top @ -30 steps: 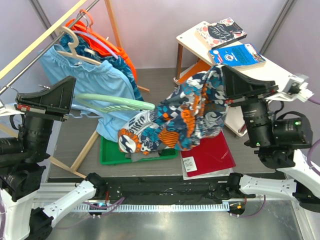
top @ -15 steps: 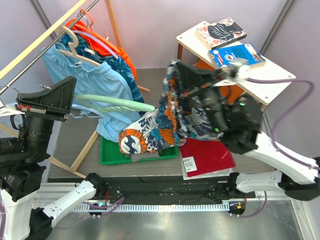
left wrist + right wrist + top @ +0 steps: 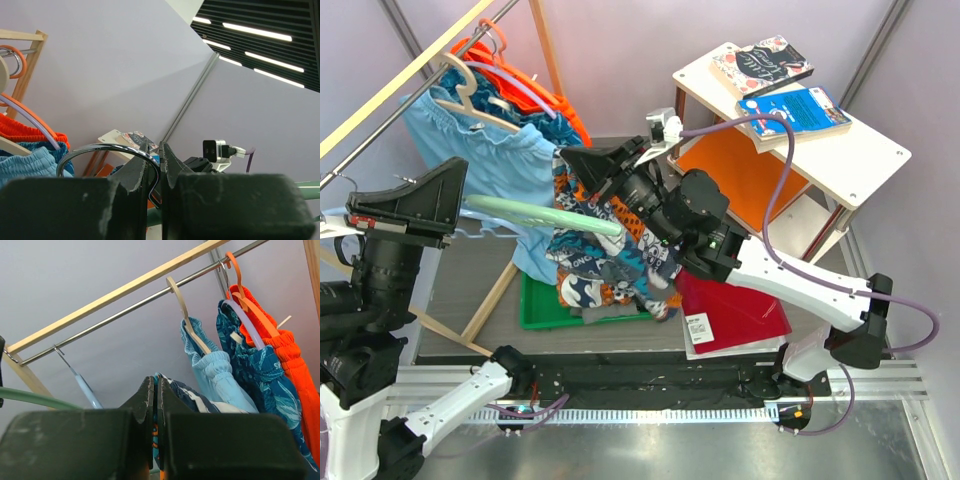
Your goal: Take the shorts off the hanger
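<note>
Jaws on the right arm were pinched fully together on a fold of the floral shorts (image 3: 610,265). The right wrist view showed blue, white and orange cloth (image 3: 187,392) caught between them. The left jaws were closed almost to nothing around the chrome hook (image 3: 107,148) of the mint-green hanger (image 3: 520,208), holding it out level above the desk (image 3: 460,270).

I saw the shorts hanging bunched at the hanger's far end, over a green tray (image 3: 535,312) on the dark grey desk. I could not tell whether the hanger was threaded through them.

A red folder (image 3: 745,305) lay just right of the tray. To the left stood a wooden rack with a metal rail (image 3: 125,307), carrying light blue shorts (image 3: 495,150) and orange shorts (image 3: 295,370) on other hangers. At the back right, a white-topped stand (image 3: 860,150) carried a blue book (image 3: 795,108) and a patterned book (image 3: 762,63). Pale lilac walls (image 3: 620,60) closed in the space.
</note>
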### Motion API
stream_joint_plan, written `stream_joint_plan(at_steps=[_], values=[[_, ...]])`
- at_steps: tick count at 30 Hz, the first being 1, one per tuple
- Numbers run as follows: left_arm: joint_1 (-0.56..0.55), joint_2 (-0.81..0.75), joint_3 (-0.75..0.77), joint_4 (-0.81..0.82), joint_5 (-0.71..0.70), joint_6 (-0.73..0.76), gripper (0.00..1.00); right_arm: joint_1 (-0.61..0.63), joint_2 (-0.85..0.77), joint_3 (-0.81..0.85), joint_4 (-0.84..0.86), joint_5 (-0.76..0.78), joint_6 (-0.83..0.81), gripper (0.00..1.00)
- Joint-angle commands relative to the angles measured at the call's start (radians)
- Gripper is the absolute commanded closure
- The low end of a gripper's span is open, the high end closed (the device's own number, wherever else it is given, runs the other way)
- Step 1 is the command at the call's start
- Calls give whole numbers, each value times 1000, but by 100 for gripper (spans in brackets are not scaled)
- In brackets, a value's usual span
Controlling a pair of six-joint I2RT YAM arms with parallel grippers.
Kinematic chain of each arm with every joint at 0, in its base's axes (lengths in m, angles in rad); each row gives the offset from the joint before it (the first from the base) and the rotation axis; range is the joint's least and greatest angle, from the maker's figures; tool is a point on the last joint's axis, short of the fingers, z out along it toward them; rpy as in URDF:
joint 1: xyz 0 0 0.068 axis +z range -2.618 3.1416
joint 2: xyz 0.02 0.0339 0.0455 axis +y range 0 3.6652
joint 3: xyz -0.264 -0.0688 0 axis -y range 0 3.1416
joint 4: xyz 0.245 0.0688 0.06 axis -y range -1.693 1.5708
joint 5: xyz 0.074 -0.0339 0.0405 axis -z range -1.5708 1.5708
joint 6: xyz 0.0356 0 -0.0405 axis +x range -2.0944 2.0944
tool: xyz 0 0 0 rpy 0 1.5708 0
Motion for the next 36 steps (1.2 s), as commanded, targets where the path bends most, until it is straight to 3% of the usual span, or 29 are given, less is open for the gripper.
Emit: stream_joint_plan(at_steps=[1, 6, 11, 21, 24, 29, 36], values=[[5, -9, 17, 25, -22, 22, 99, -6, -68, -49, 117, 10, 43, 99], [5, -3, 3, 39, -12, 8, 99, -32, -107, -123, 117, 33, 67, 99], [5, -3, 5, 37, -6, 1, 99, -43, -82, -67, 102, 14, 61, 99], [5, -9, 42, 19, -30, 31, 99, -32, 188, 278, 124, -240, 276, 99], [5, -10, 40, 17, -27, 28, 99, -32, 226, 314, 152, -296, 325, 99], [5, -17, 31, 19, -25, 24, 99, -41, 187, 239, 163, -274, 302, 99], [5, -26, 6, 29, -21, 12, 100, -110, 73, -57, 244, -222, 371, 99]])
